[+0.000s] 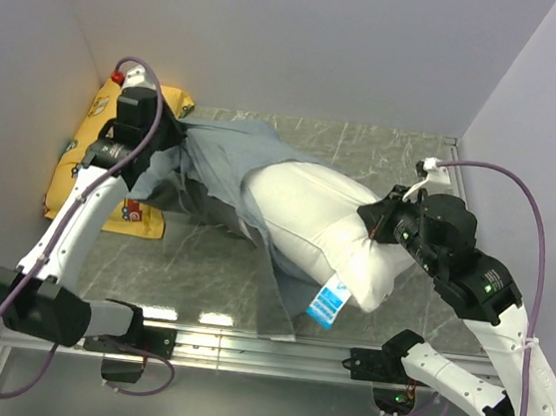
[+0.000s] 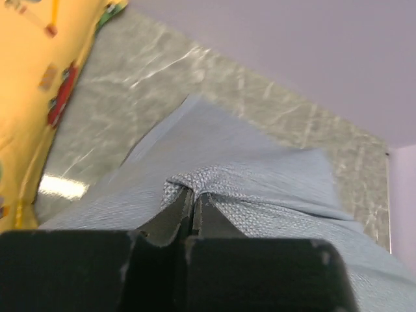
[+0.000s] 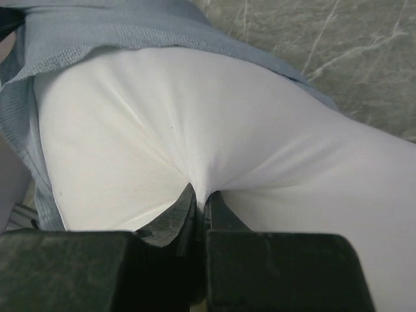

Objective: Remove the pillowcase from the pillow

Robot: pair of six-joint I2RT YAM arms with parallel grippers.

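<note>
The white pillow (image 1: 321, 223) lies mid-table, its right part bare, a blue-white tag (image 1: 327, 304) at its near edge. The grey pillowcase (image 1: 218, 161) still covers its left end and trails toward the near edge. My left gripper (image 1: 178, 136) is shut on a pinch of pillowcase fabric (image 2: 214, 179) at the far left. My right gripper (image 1: 377, 224) is shut on a pinch of the pillow (image 3: 195, 130) at its right end. The pillowcase edge (image 3: 97, 32) shows behind the pillow in the right wrist view.
A yellow vehicle-print cushion (image 1: 78, 155) lies at the far left against the wall, also in the left wrist view (image 2: 39, 78). Grey walls close in the left, back and right. A metal rail (image 1: 242, 345) runs along the near edge.
</note>
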